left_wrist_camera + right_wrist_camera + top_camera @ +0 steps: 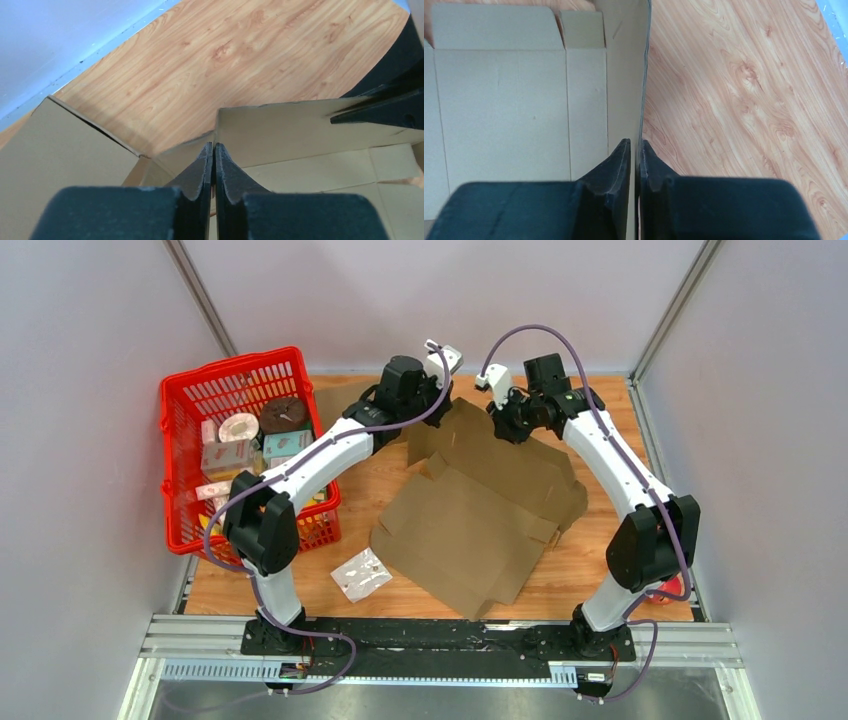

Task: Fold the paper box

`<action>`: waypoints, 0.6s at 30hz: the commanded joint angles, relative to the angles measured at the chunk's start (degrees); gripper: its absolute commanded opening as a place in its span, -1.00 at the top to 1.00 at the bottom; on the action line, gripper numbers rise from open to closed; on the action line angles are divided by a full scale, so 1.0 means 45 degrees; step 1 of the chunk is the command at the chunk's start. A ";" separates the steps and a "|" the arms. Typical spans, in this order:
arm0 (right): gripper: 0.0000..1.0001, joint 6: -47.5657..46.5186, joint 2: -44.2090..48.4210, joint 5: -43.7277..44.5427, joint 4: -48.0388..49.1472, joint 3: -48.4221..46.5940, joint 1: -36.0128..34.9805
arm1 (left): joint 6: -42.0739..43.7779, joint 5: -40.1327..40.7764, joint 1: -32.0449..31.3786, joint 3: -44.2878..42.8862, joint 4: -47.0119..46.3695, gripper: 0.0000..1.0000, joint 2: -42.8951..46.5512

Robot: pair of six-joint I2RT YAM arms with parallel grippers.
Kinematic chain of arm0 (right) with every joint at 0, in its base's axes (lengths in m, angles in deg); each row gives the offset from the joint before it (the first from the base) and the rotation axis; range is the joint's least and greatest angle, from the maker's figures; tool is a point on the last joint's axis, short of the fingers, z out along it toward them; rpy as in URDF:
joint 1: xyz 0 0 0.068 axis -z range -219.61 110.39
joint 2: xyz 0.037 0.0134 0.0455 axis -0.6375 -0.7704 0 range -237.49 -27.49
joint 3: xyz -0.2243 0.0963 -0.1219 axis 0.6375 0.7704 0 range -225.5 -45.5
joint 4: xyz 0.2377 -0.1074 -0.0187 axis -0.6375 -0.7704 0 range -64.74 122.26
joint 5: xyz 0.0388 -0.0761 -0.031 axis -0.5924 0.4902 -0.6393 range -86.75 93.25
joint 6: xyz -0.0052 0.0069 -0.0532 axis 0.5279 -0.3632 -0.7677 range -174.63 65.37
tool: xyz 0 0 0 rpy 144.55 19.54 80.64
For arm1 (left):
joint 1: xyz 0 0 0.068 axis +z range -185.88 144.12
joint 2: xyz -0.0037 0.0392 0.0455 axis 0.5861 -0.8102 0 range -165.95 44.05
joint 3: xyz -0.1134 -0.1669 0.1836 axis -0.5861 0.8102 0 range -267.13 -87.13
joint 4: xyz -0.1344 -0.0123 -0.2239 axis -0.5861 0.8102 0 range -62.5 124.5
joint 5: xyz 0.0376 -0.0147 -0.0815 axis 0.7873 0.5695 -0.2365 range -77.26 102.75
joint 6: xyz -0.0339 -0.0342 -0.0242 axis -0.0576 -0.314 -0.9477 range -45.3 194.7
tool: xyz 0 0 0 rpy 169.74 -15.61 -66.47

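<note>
The paper box (470,510) is a flat brown cardboard blank spread over the middle of the wooden table, with its far flap raised. My left gripper (441,400) is at the far left end of that flap. In the left wrist view its jaws (214,145) are shut on the flap's thin upright edge (300,130). My right gripper (497,416) is near the middle of the flap's top edge. In the right wrist view its jaws (634,142) are pinched on the standing cardboard panel (624,75), and the flat panels (499,100) lie to the left.
A red basket (176,440) holding several packaged items stands at the left of the table. A small clear packet (360,575) lies near the front, left of the box. A red roll (672,592) sits by the right arm's base. Walls close in at the back and sides.
</note>
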 commanded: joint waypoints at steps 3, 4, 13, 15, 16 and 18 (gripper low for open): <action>0.36 0.3380 0.0759 0.2824 0.1135 -0.0291 -0.0082 | -0.0591 0.2661 -0.0444 0.1508 -0.2389 1.00 0.0724; 0.19 0.5111 0.0759 0.3177 0.0940 -0.0585 -0.0063 | -0.1115 0.3073 -0.0541 0.1882 -0.2899 1.00 0.1093; -1.00 1.2937 0.1578 0.4070 -0.3124 -0.3772 -0.0219 | -0.2974 0.7135 -0.1772 0.3897 -0.4818 1.00 0.2150; -1.00 1.5663 0.2221 0.4407 -0.2117 -0.2763 -0.0471 | -0.3325 0.7664 -0.1889 0.3937 -0.4663 1.00 0.2190; -1.00 1.6584 0.2940 0.4372 -0.1548 -0.2138 -0.0647 | -0.3463 0.8170 -0.2045 0.3937 -0.4565 1.00 0.2229; -1.00 1.9240 0.3569 0.2969 0.0282 -0.0029 -0.1213 | -0.3678 0.8505 -0.2182 0.4092 -0.4622 1.00 0.2268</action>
